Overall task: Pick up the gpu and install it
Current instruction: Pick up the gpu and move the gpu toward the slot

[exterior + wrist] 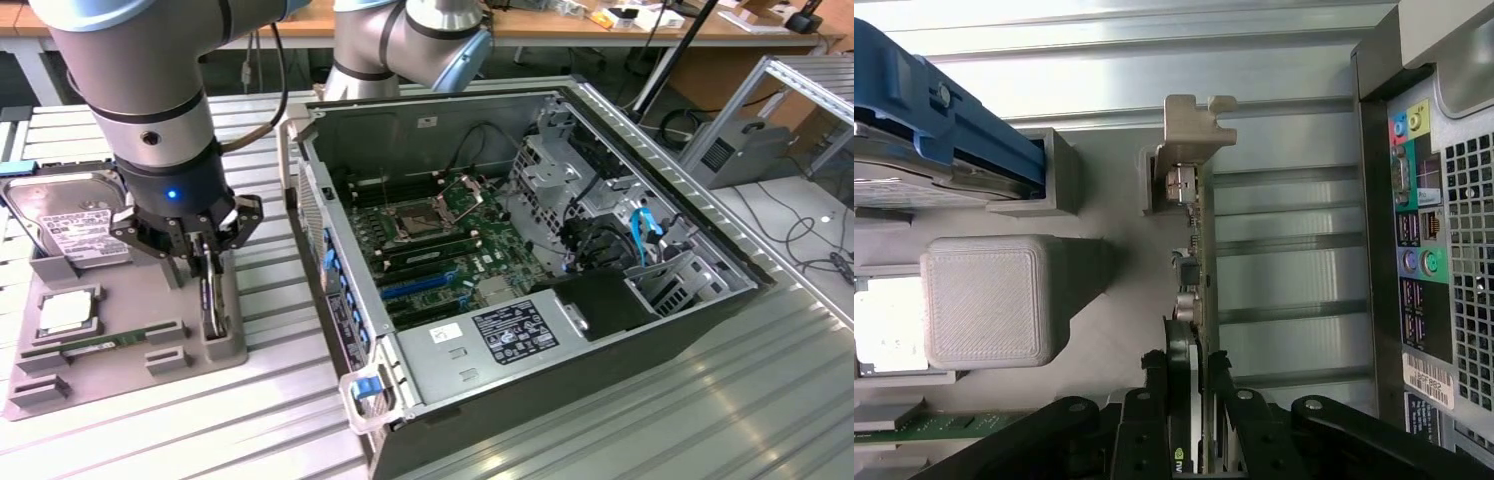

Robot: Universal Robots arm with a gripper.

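Black fingers (1154, 400) of the gripper (203, 262) clamp on the gpu (212, 305), one pressed to each flat side of the card. The card stands on edge in a grey holder (200, 358) at the exterior view's left, and its lower edge meets the holder's base. The arm (140, 90) reaches straight down above it, a blue light glowing at the wrist.

Seen from the wrist, the gripper (1187, 380) grips the dark cooler end of the card. The thin green board of the gpu (1196, 235) runs away from the fingers to its silver bracket (1189, 125). The bracket sits against a grey post of the holder. A square grey block (989, 300) rises just beside the card.

Other parts share the holder, all farther to the exterior view's left than the gpu. A hard drive (74, 225) with a white label leans in its stand at the back. A processor (67, 312) lies flat in a square pocket. A memory stick (114, 340) lies in a long slot nearer the camera.

To the exterior view's right of the holder, close beside it, an open computer case (441, 120) lies on its side. Its motherboard (454, 235) faces up, with blue cables (647, 235) looping near the drive bays. The wrist view shows the case's rear ports (1419, 230) facing the holder.

Holder and case both rest on a slatted metal table (601, 420).
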